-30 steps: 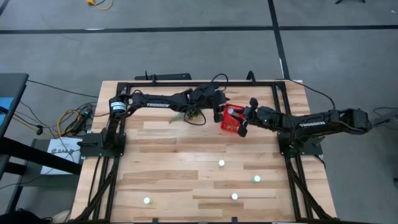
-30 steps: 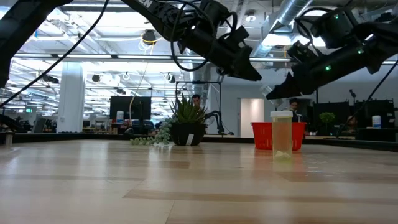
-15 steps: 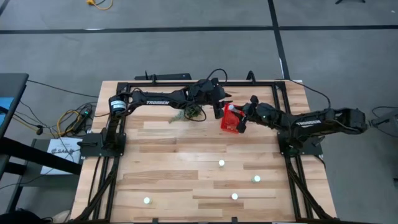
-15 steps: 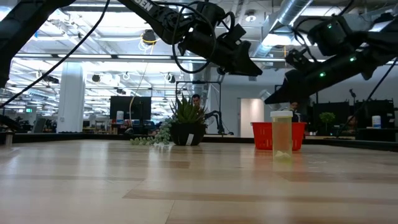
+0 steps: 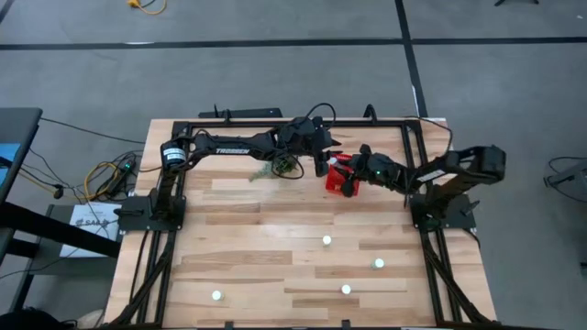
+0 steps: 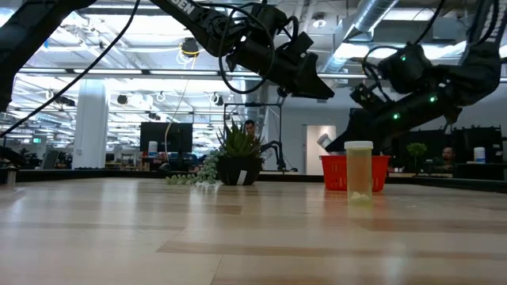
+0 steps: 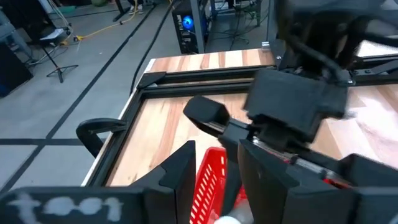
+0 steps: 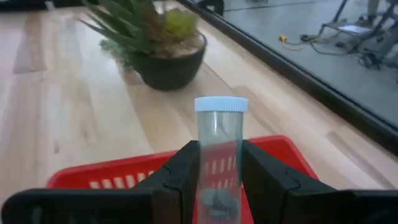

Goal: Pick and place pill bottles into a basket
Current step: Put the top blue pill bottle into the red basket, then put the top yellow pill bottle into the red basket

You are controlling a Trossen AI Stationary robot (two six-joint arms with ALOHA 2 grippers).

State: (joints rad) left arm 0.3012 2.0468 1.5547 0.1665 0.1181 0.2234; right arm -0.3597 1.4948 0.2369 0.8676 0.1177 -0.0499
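Start with the wooden table [image 5: 275, 229]: most of it lies well in front of both grippers, and four pill bottles [image 5: 326, 240] stand scattered there, well apart from either claw, white caps up. One of them stands in front of the basket in the low view, upright on the boards.

The basket [image 5: 341, 180] sits at the far side of the table, directly under your right gripper [image 5: 356, 170] and just beside the left gripper [image 5: 321, 158]. It looks parked there so both arms can reach it from opposite sides.

Your right gripper is closed onto a held bottle [image 8: 219, 158]. The wrist view shows the two fingers [image 8: 186, 180] pressed against the clear body on either side, cap pointing away from the wrist and a few pills settled at the lower end. The basket's red rim [image 8: 118, 169] lies just beyond and below the fingertips, so the bottle appears poised over the opening; I judge it is held high like this to clear the wall before release.

Your left gripper hangs above the table next to the basket, fingers parted with a gap between them and nothing in it. The red basket wall shows through that gap in the left wrist view.

The potted plant [image 8: 155, 43] sits beyond the basket, on the left gripper's side.
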